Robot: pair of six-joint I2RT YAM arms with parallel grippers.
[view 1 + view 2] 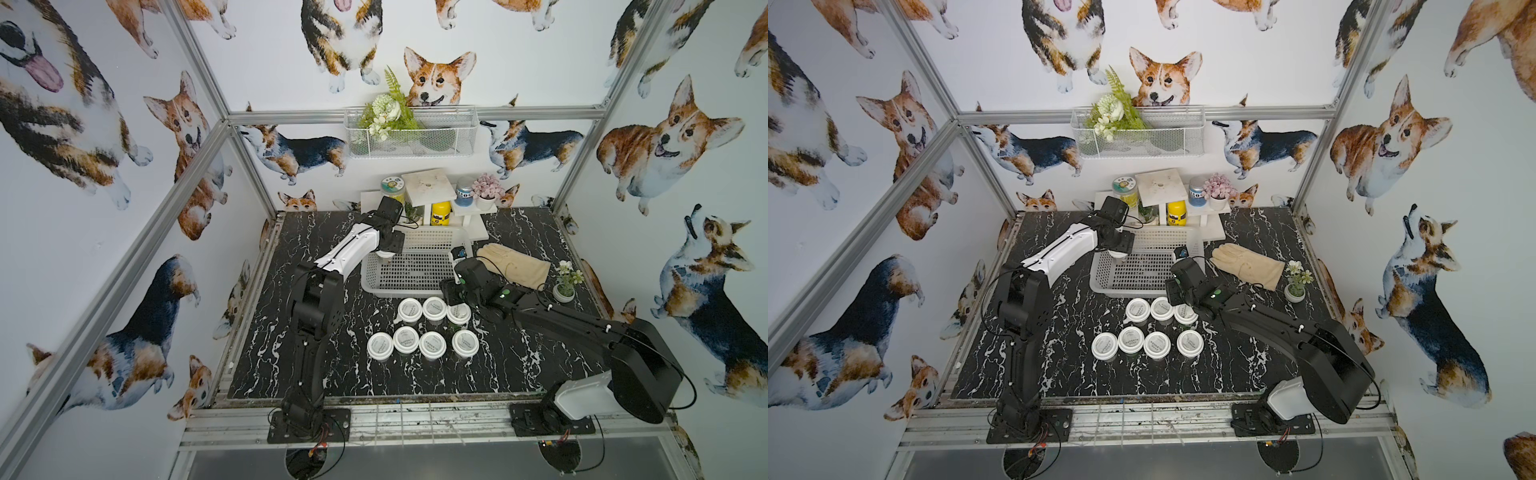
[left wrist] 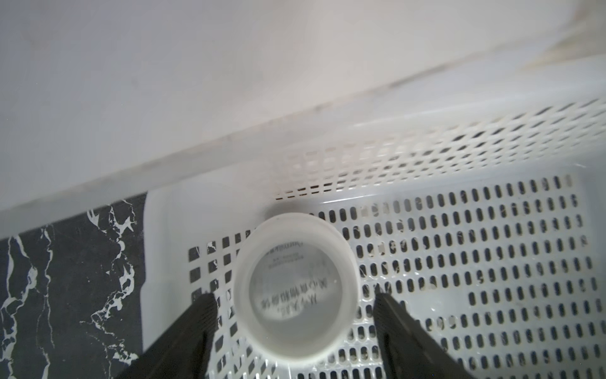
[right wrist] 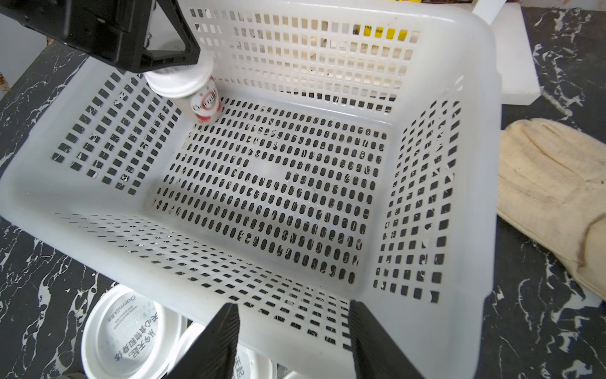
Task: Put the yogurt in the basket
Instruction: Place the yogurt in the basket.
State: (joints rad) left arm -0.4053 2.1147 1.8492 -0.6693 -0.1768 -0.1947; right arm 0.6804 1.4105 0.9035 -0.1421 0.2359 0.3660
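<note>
Releasing 1 yogurt cup (image 2: 295, 285) into the basket (image 3: 482, 164) corner, by the look: left gripper (image 2: 293, 297) spread, clear of it on both sides. Right gripper (image 3: 292, 305) parted, empty. Next: lift clear, fetch from 7 cups (image 1: 432, 345) on the table (image 1: 332, 353). Shows the cup's apparent lean only from the right wrist; just its top from the left.

The left arm (image 1: 349, 249) reaches forward with a bent elbow; the left gripper (image 2: 296, 308) points down at a slant, its fingers (image 2: 201, 315) spread wide. The right arm (image 1: 561, 322) stretches low and forward; the right gripper (image 3: 295, 331) tilts downward, its fingers parted less widely.
</note>
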